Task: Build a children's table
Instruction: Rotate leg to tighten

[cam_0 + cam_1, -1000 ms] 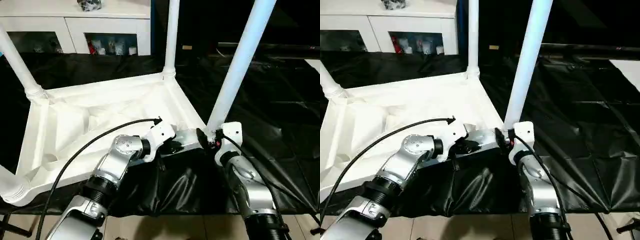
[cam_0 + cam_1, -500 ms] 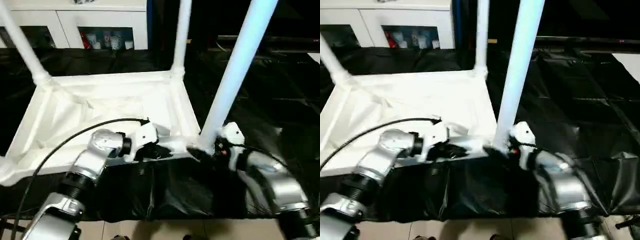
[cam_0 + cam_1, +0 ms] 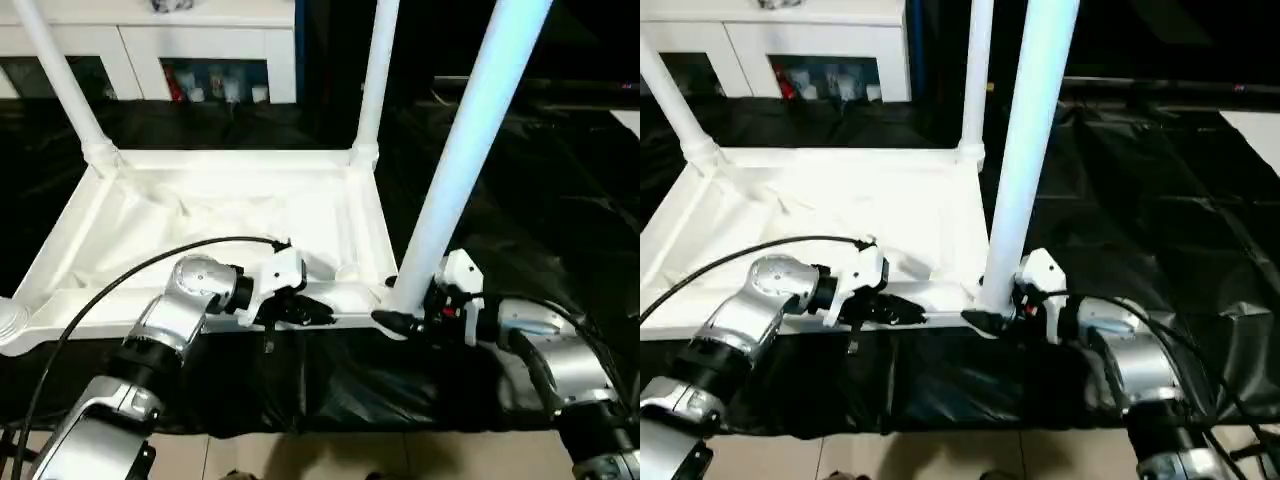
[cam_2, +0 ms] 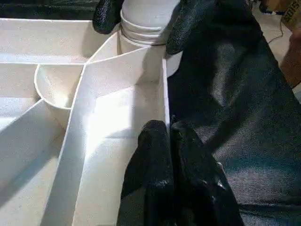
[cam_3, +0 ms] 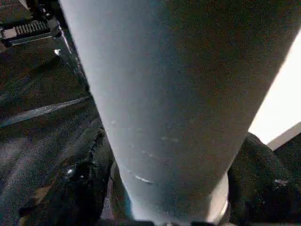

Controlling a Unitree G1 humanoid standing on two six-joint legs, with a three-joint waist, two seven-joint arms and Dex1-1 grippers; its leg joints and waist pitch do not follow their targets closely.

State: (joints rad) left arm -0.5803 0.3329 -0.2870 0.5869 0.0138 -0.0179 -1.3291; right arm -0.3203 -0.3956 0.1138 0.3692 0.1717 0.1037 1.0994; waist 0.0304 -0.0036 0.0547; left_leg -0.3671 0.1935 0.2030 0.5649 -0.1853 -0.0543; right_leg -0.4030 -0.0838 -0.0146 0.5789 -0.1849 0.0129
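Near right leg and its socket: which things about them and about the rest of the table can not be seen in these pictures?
- Leg thread: the right gripper clasps the base, so how far it is screwed in is hidden.
- Leg tops: cut off by the eye views' upper edge.
- Near left socket: cut by the left edge.
- Tabletop near rim: partly behind the left gripper.

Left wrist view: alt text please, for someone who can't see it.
The left gripper pinches the thin side wall of the upturned white tabletop, its black fingers closed on the rim. Beyond it, the right gripper grasps the base of a white leg standing in the corner socket, over black cloth.
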